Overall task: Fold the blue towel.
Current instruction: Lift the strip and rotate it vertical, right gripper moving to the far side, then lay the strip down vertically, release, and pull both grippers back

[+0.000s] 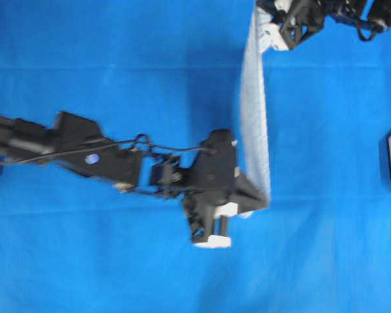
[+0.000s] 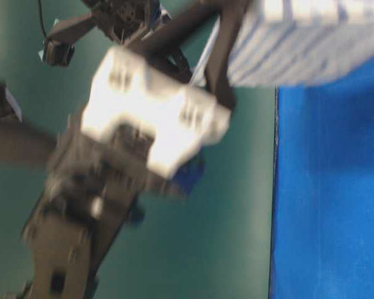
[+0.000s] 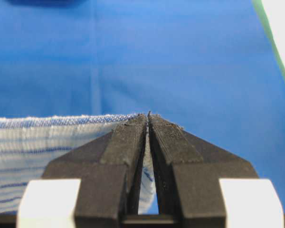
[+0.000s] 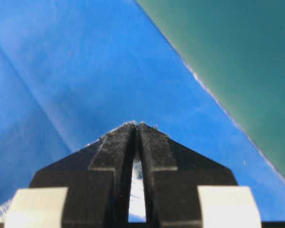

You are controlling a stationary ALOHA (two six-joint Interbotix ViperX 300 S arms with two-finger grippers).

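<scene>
Left claw (image 3: 147, 116) pressed on towel (image 1: 255, 117) corner, cloth trailing to its left. Right claw (image 4: 137, 124) pinching opposite corner. Towel strung taut between both, lifted off blue cloth (image 1: 117, 65) beneath. Green surface (image 4: 237, 57) beyond right claw; nothing obstructing.

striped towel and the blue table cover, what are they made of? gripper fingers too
White woven towel with thin blue stripes: looks like soft cotton-type weave, matte; visible thread texture and a fuzzy edge. Plain solid-blue cloth cover: thin smooth fabric, matte, with fold creases; fibre unclear. Black fingers of the left gripper: rigid matte plastic, probably 3D-printed, judging by their grainy, layered faces.
</scene>
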